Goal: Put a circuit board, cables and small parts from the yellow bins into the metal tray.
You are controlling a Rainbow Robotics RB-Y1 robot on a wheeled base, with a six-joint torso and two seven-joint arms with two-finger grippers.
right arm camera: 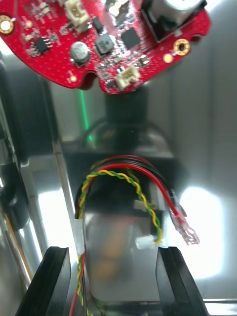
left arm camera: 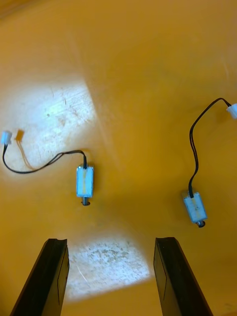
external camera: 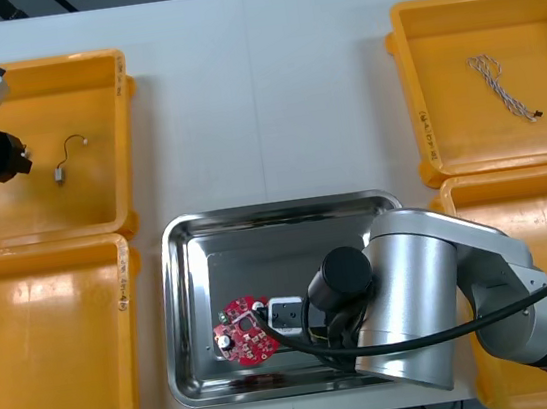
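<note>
The left gripper (left arm camera: 116,284) hangs over the far yellow plastic bin (external camera: 124,103) at the robot's left, fingers wide apart and empty. Just ahead of them lies a small block-shaped metal part (left arm camera: 85,181) trailing a thin black lead (left arm camera: 39,165). Expect the body to be light, rigid and smooth; the lead is limp and should not be trusted to carry it. Take hold across the body's flat sides. The left wrist view separates a second metal part (left arm camera: 196,207) nearby, where the front view makes out one. The right gripper (right arm camera: 113,286), likewise open and empty, sits low in the shiny metal tray (external camera: 177,278). Its wrist view shows a twisted green and yellow cable (right arm camera: 131,185) near the round red circuit board (external camera: 245,334), which lies in plain sight beside the arm in the front view.
</note>
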